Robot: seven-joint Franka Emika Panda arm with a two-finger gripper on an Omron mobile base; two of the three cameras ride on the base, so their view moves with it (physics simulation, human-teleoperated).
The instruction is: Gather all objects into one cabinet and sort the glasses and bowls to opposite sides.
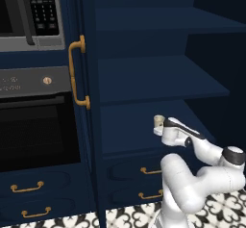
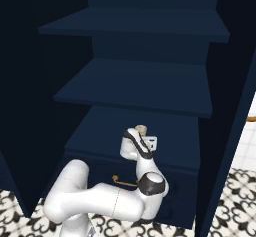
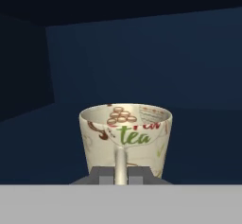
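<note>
A small cream mug [image 3: 125,133] printed with "tea", one of the glasses, is held upright by its handle. My gripper [image 3: 121,175] is shut on that handle. In the base views the mug [image 1: 158,121] [image 2: 141,129] hangs just above the lowest shelf [image 1: 139,126] of a tall narrow navy shelf unit, at the tip of my gripper [image 1: 161,127] [image 2: 142,135]. The wall-hung cabinet and the bowls are out of view.
The tall unit has several bare shelves [image 1: 158,78] [image 2: 135,86] and an open door with a brass handle [image 1: 77,73]. Below are drawers with brass pulls [image 1: 151,171]. A microwave [image 1: 29,15] and an oven [image 1: 33,126] stand to the left.
</note>
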